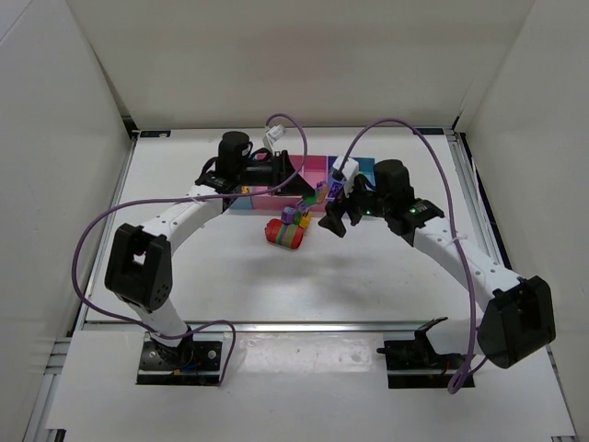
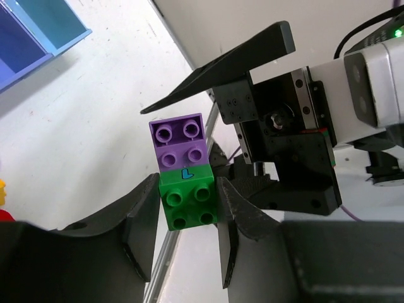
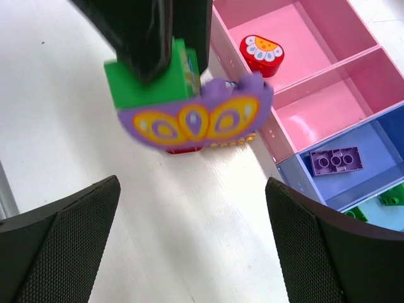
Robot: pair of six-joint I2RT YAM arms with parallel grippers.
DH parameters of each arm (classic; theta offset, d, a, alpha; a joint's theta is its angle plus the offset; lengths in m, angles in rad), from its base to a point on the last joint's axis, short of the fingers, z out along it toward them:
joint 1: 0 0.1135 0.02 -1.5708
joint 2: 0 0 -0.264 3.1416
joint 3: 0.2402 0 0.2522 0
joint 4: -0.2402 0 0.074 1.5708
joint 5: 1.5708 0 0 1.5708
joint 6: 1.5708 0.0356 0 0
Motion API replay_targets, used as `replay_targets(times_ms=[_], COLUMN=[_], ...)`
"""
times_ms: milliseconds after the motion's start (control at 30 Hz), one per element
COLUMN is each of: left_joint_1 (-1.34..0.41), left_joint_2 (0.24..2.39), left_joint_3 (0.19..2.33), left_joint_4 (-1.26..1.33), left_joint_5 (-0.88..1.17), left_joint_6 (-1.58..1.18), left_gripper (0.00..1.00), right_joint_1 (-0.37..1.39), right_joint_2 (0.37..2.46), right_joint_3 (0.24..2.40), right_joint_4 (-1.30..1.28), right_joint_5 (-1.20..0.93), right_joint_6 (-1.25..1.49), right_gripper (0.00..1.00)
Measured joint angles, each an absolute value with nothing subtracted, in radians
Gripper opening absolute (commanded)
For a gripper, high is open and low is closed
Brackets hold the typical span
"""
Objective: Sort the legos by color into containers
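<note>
My left gripper [image 2: 188,189] is shut on a green lego [image 2: 189,202] that has a purple lego [image 2: 178,142] stuck to it, held in the air. In the right wrist view the same chunk shows as a green brick [image 3: 151,82] with a purple butterfly-printed piece [image 3: 196,120]. My right gripper [image 3: 192,233] stands wide open just short of that chunk, holding nothing. From above, the left gripper [image 1: 311,191] and right gripper [image 1: 339,219] meet in front of the containers [image 1: 317,167]. A multicoloured pile of legos [image 1: 285,232] lies on the table below.
One pink bin [image 3: 297,25] holds a red flower-printed piece [image 3: 262,53]. The narrower pink bin [image 3: 322,107] beside it has nothing in it. The dark blue bin [image 3: 372,142] holds a purple plate [image 3: 334,161], and the light blue bin [image 3: 369,218] has green pieces. White walls enclose the table.
</note>
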State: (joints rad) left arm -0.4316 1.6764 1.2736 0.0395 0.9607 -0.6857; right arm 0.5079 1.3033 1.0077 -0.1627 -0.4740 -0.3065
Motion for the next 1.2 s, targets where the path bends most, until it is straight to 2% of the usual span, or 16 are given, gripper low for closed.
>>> replay_targets(times_ms=[267,467,767,967,1200], left_joint_1=[-0.365,-0.341,-0.342,-0.342,-0.343], left_joint_2=[1.675,1.655,1.556,1.52,1.536], left_joint_3=[1.201,1.127,1.082,1.07,1.07], left_joint_4=[0.163,0.204,0.083,0.052,0.099], left_joint_5=[1.025,1.033,1.02,1.017,1.058], left_joint_6=[-0.794,-0.828,-0.683,-0.625,-0.651], left_gripper=[0.1,0.1,0.1,0.1,0.1], right_joint_1=[0.38,0.286,0.185,0.219,0.306], right_joint_2=[1.273,1.285,1.39,1.462,1.543], right_joint_3=[1.003,1.003,1.003,1.005,1.063], right_joint_4=[-0.186,-0.213,-0.158,0.07,0.24], right_joint_5=[-0.579,-0.727,-0.886,-0.984,-1.045], right_joint_6=[-0.197,-0.049,0.223,0.502,0.659], right_gripper=[0.92,0.92,0.91,0.9,0.88])
